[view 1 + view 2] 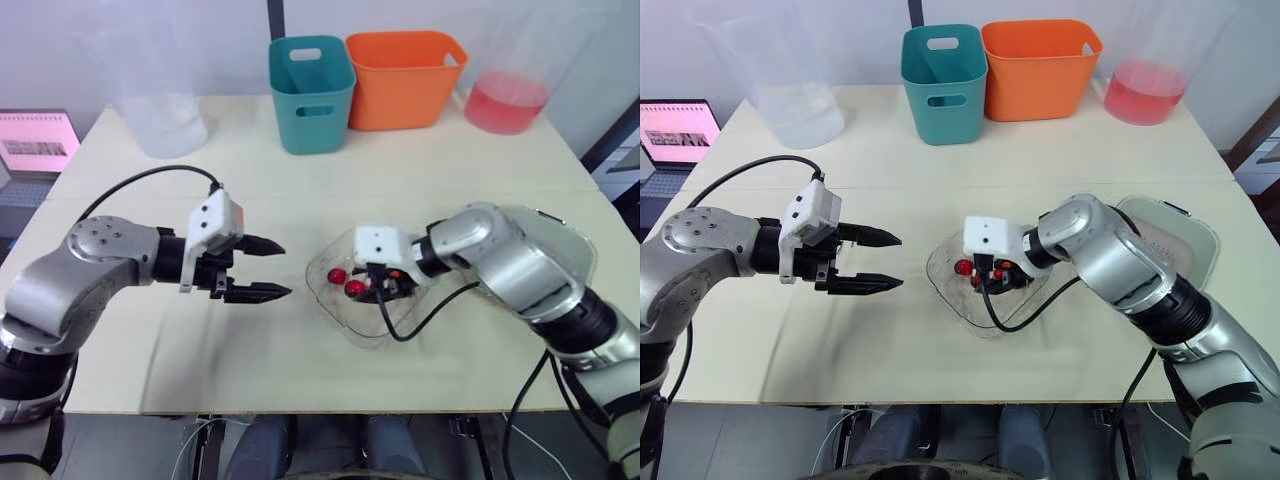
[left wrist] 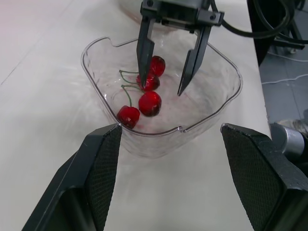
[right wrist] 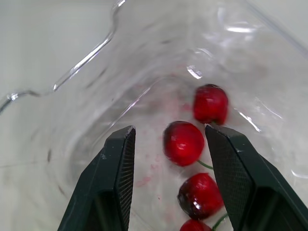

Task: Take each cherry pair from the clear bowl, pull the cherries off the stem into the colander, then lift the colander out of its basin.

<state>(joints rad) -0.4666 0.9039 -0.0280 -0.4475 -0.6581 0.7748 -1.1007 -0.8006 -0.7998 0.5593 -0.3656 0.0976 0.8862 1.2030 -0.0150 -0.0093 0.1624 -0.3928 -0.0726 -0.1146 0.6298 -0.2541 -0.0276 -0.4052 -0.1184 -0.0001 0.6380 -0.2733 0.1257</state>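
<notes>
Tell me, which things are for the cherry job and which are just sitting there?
For the job: clear bowl, cherries, colander, basin, right claw, left claw (both open).
Just sitting: teal bin, orange bin, pink-liquid container, clear container, laptop.

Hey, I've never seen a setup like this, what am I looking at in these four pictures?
A humanoid robot with two arms, each ending in a two-fingered black gripper. Two pictures come from its head, looking down at a table; the other two come from cameras on each wrist. The right gripper is open inside a clear bowl, around one of four red cherries. The left gripper hovers open beside the bowl, holding nothing. The colander sits in its basin by the right arm. At the back stand a teal bin and an orange bin.
</notes>
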